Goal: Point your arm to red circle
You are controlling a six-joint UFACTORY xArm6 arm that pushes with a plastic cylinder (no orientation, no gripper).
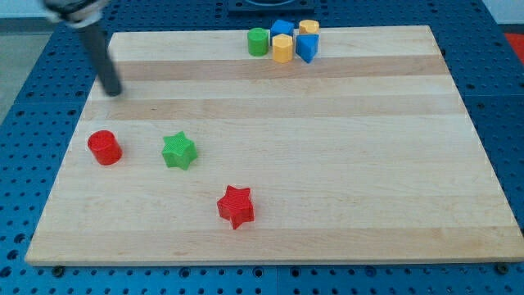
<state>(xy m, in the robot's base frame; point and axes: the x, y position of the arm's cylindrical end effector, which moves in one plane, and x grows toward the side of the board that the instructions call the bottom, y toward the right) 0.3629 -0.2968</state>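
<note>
The red circle (105, 147) is a short red cylinder lying near the left edge of the wooden board (327, 164). My tip (113, 91) is at the end of the dark rod coming down from the view's top left. It is moving fast just over the board, above the red circle in the view, a clear gap apart, touching no block.
A green star (178, 152) lies just right of the red circle. A red star (236, 206) lies lower, toward the middle. At the top edge sits a cluster: a green cylinder (259, 41), a yellow block (282, 48), a blue block (307, 47), another blue block (282, 29) and another yellow block (309, 28).
</note>
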